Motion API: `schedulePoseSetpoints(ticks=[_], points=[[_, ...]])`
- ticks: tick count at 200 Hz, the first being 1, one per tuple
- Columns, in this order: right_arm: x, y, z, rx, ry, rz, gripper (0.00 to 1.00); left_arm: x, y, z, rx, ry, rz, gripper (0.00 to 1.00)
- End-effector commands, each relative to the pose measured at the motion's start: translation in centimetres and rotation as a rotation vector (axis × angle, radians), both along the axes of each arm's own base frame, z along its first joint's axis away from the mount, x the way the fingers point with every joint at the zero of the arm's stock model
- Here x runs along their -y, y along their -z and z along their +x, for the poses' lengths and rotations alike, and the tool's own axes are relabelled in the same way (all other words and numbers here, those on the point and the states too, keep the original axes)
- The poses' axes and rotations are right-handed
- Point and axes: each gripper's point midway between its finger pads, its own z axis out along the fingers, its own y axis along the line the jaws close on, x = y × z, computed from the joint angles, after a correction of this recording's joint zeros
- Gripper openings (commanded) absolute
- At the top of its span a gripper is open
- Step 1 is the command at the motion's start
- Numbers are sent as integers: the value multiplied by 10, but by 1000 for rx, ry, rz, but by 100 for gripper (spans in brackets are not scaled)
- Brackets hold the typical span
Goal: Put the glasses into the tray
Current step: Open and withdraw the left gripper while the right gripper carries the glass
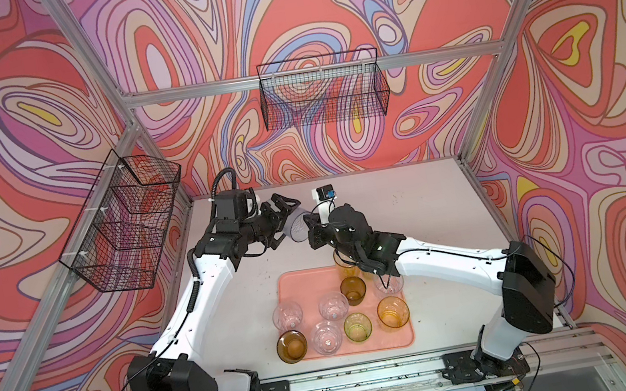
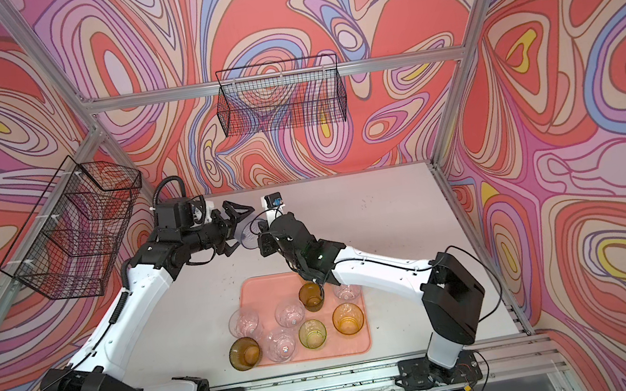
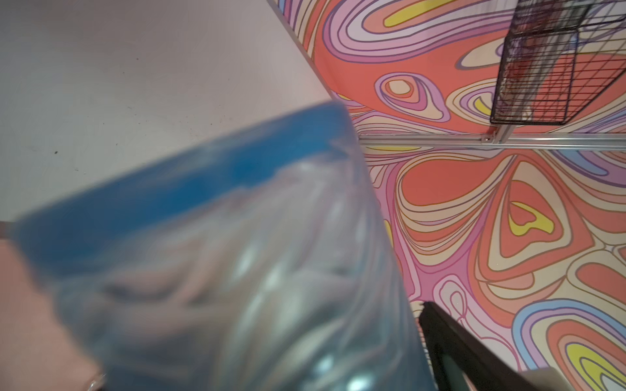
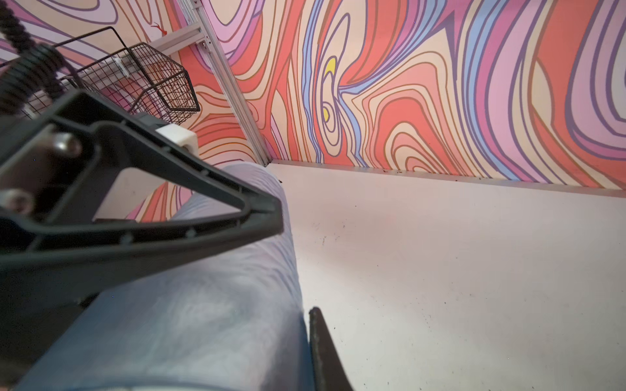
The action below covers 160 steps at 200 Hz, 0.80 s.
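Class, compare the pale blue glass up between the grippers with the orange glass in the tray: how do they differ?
The pale blue glass lies sideways in the air beyond the tray; the orange glass stands upright in it. The right gripper is shut on the pale blue glass, with the left gripper open around it; nothing touches the orange glass. Both are translucent tumblers.

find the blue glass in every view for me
top view: blue glass sits just below centre, a little left of the middle, over the table
top view: same height, further left
left wrist: blurred and close, filling the lower left
right wrist: lower left, reaching up to mid-frame
shared landmark: the white table, seen in all four
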Motion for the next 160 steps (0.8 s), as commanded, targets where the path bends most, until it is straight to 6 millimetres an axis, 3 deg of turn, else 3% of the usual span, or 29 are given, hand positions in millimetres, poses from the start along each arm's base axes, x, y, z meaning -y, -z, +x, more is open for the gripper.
schedulePoseSetpoints(ticks=[1,43,76,80,114,160], points=[[5,-1,-4,-77,17,8,0,-15,-4,-4,30,12,53,100],[21,3,-17,-221,9,-208,0,-63,0,-5,60,-83,186,100],[21,6,-38,-356,-81,-340,0,-91,-11,-24,106,-113,377,100],[17,18,-38,-389,-92,-368,0,-94,-12,-26,113,-120,400,100],[16,40,-48,-512,-133,-474,0,-119,-17,-42,140,-156,564,100],[13,68,-50,-602,-139,-565,0,-154,-1,-61,122,-244,680,100]])
